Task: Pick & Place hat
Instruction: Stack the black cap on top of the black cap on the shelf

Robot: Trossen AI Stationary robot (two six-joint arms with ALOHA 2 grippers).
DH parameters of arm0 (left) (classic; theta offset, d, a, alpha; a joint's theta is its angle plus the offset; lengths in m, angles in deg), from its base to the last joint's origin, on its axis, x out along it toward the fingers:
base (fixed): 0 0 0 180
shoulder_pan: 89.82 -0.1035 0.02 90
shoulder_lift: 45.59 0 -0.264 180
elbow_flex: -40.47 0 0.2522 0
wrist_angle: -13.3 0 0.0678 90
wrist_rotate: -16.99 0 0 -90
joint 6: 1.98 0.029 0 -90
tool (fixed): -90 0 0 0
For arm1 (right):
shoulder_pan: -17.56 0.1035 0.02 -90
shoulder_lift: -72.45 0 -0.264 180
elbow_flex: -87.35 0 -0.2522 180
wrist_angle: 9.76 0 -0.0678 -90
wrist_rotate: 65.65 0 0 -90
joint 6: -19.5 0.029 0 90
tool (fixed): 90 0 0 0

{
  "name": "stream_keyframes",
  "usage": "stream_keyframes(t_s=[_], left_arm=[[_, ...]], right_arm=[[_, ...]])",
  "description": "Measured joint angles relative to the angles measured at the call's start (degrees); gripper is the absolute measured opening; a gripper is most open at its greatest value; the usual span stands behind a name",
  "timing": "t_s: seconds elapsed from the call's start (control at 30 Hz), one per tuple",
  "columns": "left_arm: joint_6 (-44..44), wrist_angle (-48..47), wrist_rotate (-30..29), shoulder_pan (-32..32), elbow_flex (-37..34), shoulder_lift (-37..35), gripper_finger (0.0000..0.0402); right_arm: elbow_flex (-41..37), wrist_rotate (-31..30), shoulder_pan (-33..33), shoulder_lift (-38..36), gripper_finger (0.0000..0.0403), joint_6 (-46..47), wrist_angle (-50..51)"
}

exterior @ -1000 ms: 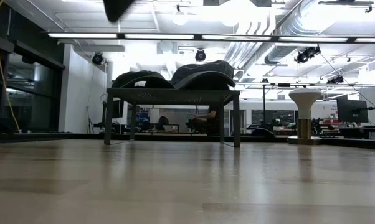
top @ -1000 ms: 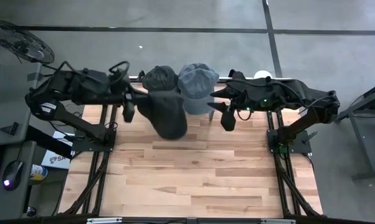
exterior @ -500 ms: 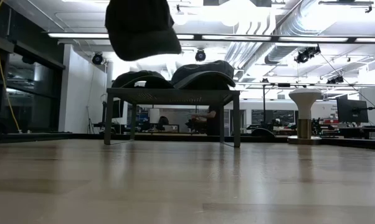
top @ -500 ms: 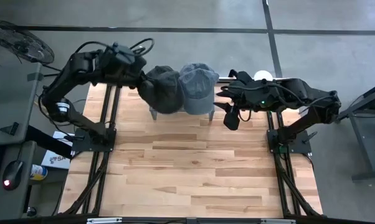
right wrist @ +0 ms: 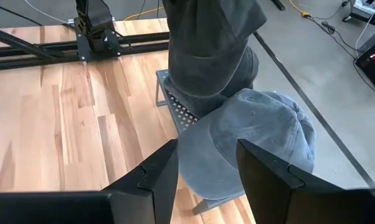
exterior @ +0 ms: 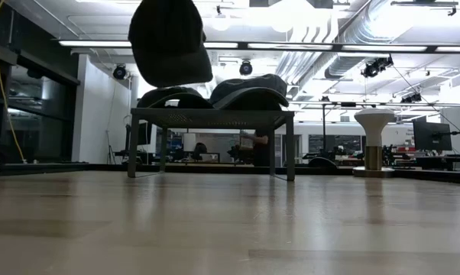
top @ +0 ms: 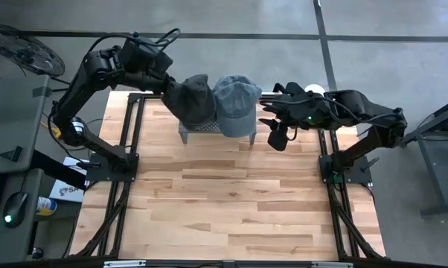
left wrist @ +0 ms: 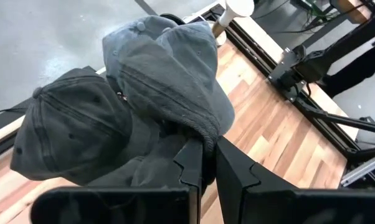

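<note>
Holding a dark grey hat (top: 190, 100) aloft over the left end of the small mesh stand (top: 202, 128) at the table's (top: 231, 201) far edge, left gripper (left wrist: 204, 163) pinched tight on the hat's fabric, fingers nearly together. Hat hanging clear above the stand in the low view (exterior: 167, 42), not resting on it. Below it, on the stand's left end, another dark cap (exterior: 169, 97); on the right end, a blue-grey cap (top: 235, 104) lying crown up. Waiting just right of the stand, above the wood, right gripper (top: 276, 138), fingers spread apart with nothing between them, blue-grey cap visible past them in the right wrist view (right wrist: 250, 143). Standing on the table's far right, a white mushroom-shaped object (exterior: 374, 141).
</note>
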Motion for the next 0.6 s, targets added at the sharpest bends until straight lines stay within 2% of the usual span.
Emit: stream_keyframes(t_s=[0.6], left_arm=[[4.32, -0.31, 4.50, -6.21, -0.04, 2.80, 0.0017]], right_arm=[[-0.02, -1.78, -0.26, 0.00, 0.0153, -1.68, -0.14]])
